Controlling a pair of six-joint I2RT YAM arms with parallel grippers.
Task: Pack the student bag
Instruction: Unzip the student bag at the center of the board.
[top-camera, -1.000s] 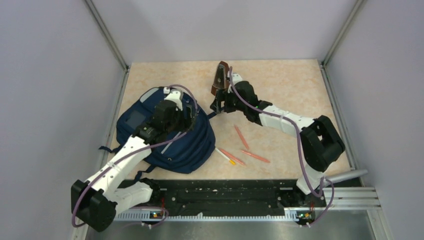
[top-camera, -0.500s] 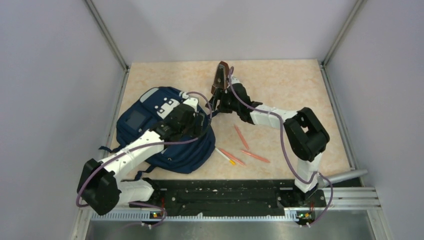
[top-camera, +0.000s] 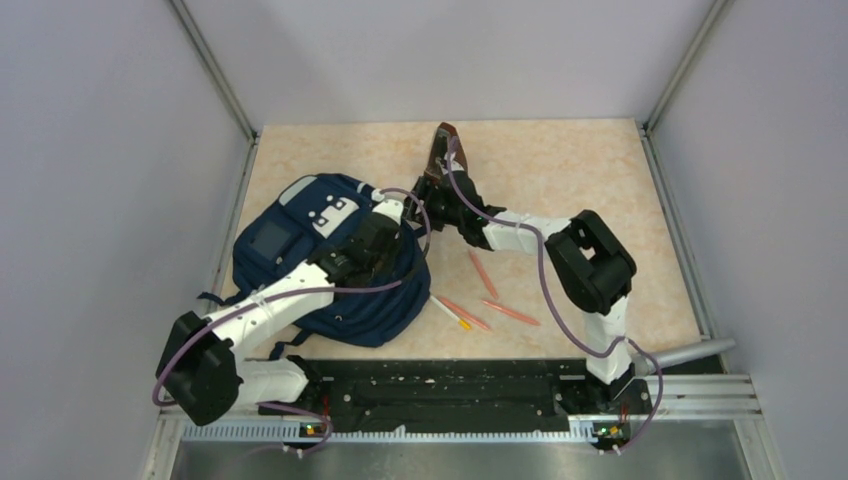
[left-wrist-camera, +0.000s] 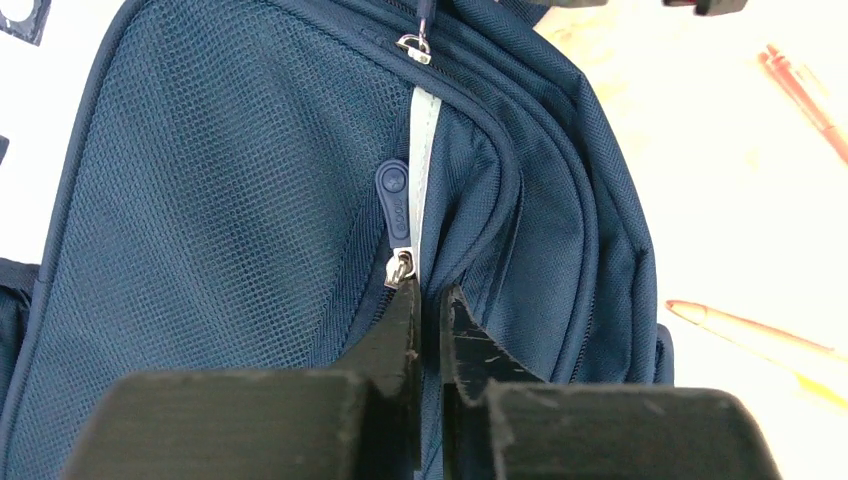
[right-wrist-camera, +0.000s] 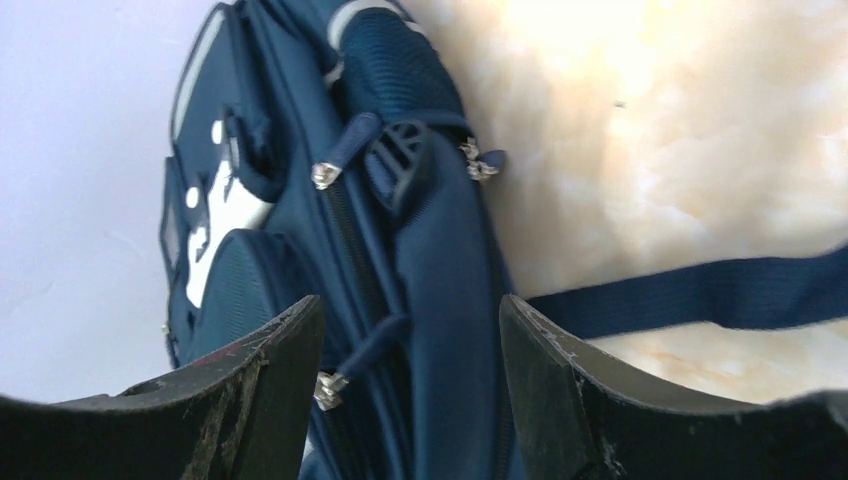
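Beige marbled tabletop (top-camera: 580, 170), boxed in by pale grey walls, carries everything here. The left gripper (left-wrist-camera: 428, 300) has its jaws drawn almost together, with only a thin slit between them. Its tips sit right at the metal zipper slider (left-wrist-camera: 400, 268) on the student bag (left-wrist-camera: 200, 200). Whether they pinch anything cannot be told. A dark blue rubber pull tab (left-wrist-camera: 392, 195) lies just above the slider, beside a light-grey stripe (left-wrist-camera: 420, 150).

The right gripper (right-wrist-camera: 410, 305) stands with jaws well apart, one finger on either side of the bag's upper edge and gripping nothing. The bag's carry handle (right-wrist-camera: 400, 165) lies beyond the fingers, and a navy strap (right-wrist-camera: 700, 295) trails across the table to the right.

From above, the bag lies flat on the left half of the table, under the left arm. Orange pens (top-camera: 482, 272) are scattered just beside its right edge. A dark brown object (top-camera: 440, 150) stands behind the right gripper, near the far wall.
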